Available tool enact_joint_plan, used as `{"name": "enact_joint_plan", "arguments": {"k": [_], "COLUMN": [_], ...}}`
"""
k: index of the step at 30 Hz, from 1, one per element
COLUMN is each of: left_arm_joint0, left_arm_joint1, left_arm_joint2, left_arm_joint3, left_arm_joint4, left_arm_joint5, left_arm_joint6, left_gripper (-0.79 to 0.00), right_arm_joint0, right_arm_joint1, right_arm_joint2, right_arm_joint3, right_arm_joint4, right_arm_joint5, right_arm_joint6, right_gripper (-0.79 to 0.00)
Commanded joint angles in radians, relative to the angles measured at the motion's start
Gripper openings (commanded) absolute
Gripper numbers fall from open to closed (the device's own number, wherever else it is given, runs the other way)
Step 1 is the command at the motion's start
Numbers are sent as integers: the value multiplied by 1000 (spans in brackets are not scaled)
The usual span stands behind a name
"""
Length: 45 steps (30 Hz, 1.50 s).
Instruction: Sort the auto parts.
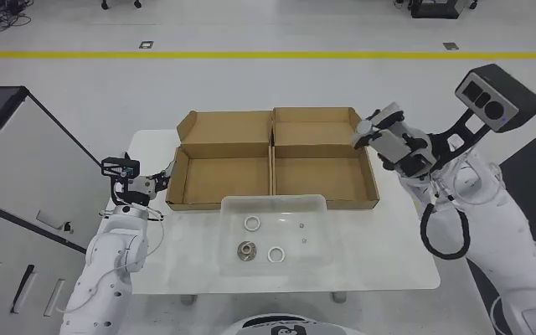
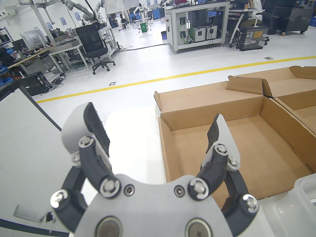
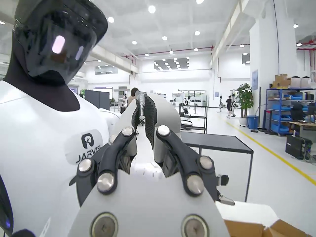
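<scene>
My right fingers are clamped on a bolt. It is a short grey metal bolt, threaded along its length, and it is pinched between the ribbed black pads close to their tips. That is the one bolt I can see. From above, these fingers hang over the far right corner of the right box.

My left fingers are wide apart with nothing between them. They sit just beside the outer wall of the left box, over the white bench.

The two brown cardboard boxes stand side by side, touching, with their lids folded back. One clear plastic tray sits just in front of them. In the tray lie two white rings, one round metal hub and two tiny dark pieces that are too small to make out.
</scene>
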Motion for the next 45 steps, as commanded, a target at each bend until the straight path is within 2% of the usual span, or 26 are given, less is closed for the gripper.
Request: {"name": "enact_joint_plan", "arguments": {"k": [1, 10, 20, 26, 35, 40, 45], "left_arm_joint0": [0, 0, 0, 0, 0, 0, 0], "left_arm_joint1": [0, 0, 0, 0, 0, 0, 0], "left_arm_joint2": [0, 0, 0, 0, 0, 0, 0], "left_arm_joint3": [0, 0, 0, 0, 0, 0, 0], "left_arm_joint4": [0, 0, 0, 0, 0, 0, 0], "left_arm_joint5": [0, 0, 0, 0, 0, 0, 0], "left_arm_joint6": [0, 0, 0, 0, 0, 0, 0], "left_gripper": [0, 0, 0, 0, 0, 0, 0], "right_arm_joint0": [16, 105, 109, 45, -15, -45, -58], "right_arm_joint1": [-14, -83, -86, -107, -165, -192, -202], "right_arm_joint2": [-11, -91, -93, -110, -96, -71, -45], "right_arm_joint3": [-7, 15, 17, -47, -127, -108, -71], "right_arm_joint4": [32, 111, 113, 186, 283, 270, 217], "right_arm_joint5": [0, 0, 0, 0, 0, 0, 0], "right_arm_joint6": [3, 121, 128, 34, -18, 37, 132], "right_gripper": [-785, -785, -785, -785, -785, -785, -785]}}
